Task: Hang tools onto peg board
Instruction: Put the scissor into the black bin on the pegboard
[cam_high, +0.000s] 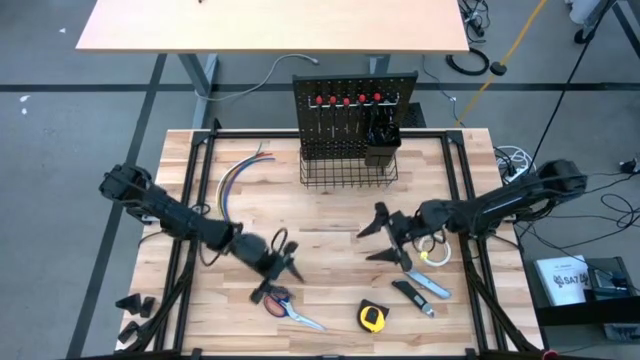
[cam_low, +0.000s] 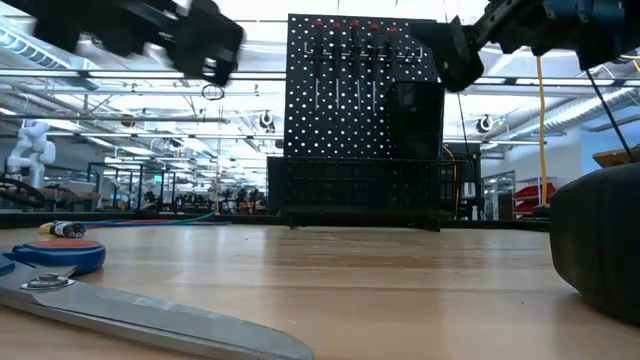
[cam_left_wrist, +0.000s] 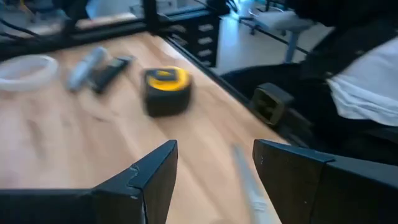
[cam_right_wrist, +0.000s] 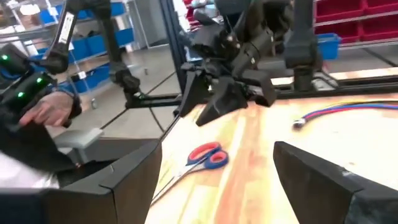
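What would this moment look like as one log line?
left claw: open, above scissors | right claw: open, empty | peg board: screwdrivers hung

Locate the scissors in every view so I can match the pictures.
High view: scissors near the front edge, just below the left pincer.
Low view: bottom left, close up.
Left wrist view: only a pale blade between the fingers.
Right wrist view: centre, below the left pincer.
Shared landmark: the left pincer.

Left arm reaches in low across the desk, its claw (cam_high: 285, 268) spread open and empty. Right arm stretches inward, claw (cam_high: 380, 238) gaping wide, also empty.
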